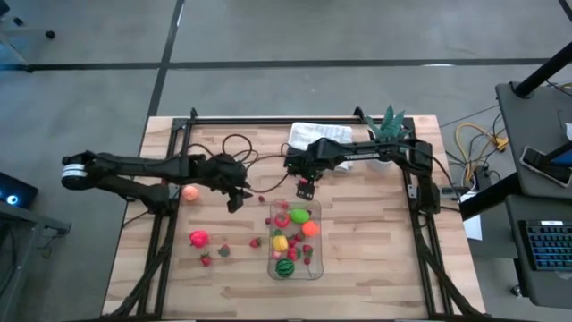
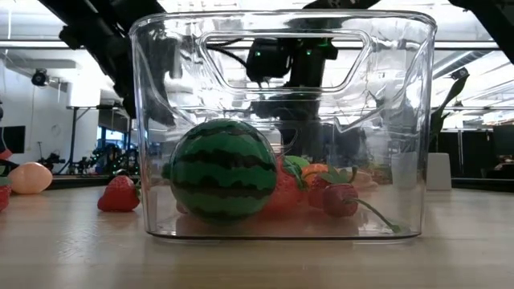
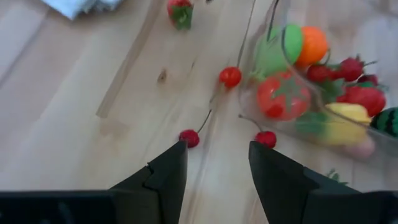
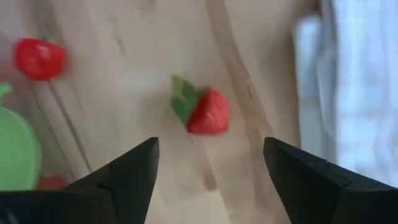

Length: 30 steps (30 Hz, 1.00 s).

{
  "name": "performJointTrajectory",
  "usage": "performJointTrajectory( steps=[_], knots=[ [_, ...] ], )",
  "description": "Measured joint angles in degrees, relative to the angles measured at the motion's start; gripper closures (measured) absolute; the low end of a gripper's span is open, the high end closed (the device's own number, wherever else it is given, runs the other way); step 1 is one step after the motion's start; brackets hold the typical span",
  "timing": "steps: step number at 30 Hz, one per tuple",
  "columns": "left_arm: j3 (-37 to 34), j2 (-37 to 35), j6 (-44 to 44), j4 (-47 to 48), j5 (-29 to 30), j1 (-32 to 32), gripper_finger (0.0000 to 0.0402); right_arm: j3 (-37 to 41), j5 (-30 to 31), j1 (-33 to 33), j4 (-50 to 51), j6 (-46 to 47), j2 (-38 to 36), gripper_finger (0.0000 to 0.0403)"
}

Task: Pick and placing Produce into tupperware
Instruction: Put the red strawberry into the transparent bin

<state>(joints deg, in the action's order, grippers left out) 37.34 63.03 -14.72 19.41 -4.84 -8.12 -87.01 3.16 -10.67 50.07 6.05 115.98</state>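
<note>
Lying with its long axis running from the table's far side toward the near edge, the clear rectangular plastic tupperware with rounded corners (image 1: 295, 240) sits on the pale wooden table (image 1: 375, 268) a little right of centre. Inside it are a round dark-green striped toy melon (image 2: 223, 170) at the near end, a yellow piece (image 1: 280, 242), an orange piece (image 1: 310, 228), a lime-green piece (image 1: 299, 215) and a red tomato-like piece (image 1: 281, 218) toward the far end.

Just beyond the container's far end hangs the right gripper (image 1: 305, 189), its two dark fingers spread wide with nothing between them. In its wrist view a small red toy strawberry with a green leaf cap (image 4: 202, 111) lies on the wood, cap pointing away from the white folded cloth (image 4: 354, 81).

To the left of the container, the left gripper (image 1: 235, 200) has its fingers part open and empty; small red cherries on thin stems (image 3: 189, 137) lie on the wood just ahead of it. More loose produce rests left of the container: a peach-coloured ball (image 1: 189, 191), a bright pink fruit (image 1: 198, 238) and a small strawberry (image 1: 206, 260).

No writing or brand can be read on anything.
</note>
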Motion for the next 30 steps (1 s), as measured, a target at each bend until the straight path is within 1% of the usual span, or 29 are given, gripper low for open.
performJointTrajectory(
  steps=[6,9,11,13,16,18,19,25,30],
  knots=[
    [-0.2,-3.2,0.0,0.0,0.4,0.0,0.0244,0.0,1.0,-0.1,-3.5,-7.4,-0.2,0.0128],
    [-0.2,-3.3,0.0,0.1,0.4,0.0,0.0244,0.0,1.0,-0.6,-2.7,-10.9,-0.2,0.0135],
    [-0.2,-3.1,0.0,0.1,0.4,0.0,0.0244,0.1,1.0,-1.4,-1.9,-11.5,-0.1,0.0139],
    [-0.2,-2.4,0.0,0.1,0.4,0.0,0.0244,0.0,0.4,-3.0,-0.1,-7.3,-0.1,0.0142],
    [-0.2,-1.5,0.3,0.1,0.4,0.0,0.0244,-1.4,-7.0,-6.1,3.4,2.0,0.2,0.0147],
    [-0.2,-0.9,0.5,0.1,0.4,0.0,0.0244,-2.3,-11.8,-7.6,4.4,4.8,-0.8,0.0147],
    [-0.2,-0.5,0.5,0.1,0.4,0.0,0.0244,-2.9,-12.9,-7.8,4.8,5.6,-1.5,0.0146],
    [-0.3,1.4,2.7,0.1,0.5,0.0,0.0244,-3.7,-12.0,-8.1,6.2,8.6,-2.7,0.0143],
    [-0.1,2.7,3.5,0.0,0.8,0.0,0.0244,-3.6,-10.6,-7.6,5.1,9.4,0.9,0.0143]
  ],
)
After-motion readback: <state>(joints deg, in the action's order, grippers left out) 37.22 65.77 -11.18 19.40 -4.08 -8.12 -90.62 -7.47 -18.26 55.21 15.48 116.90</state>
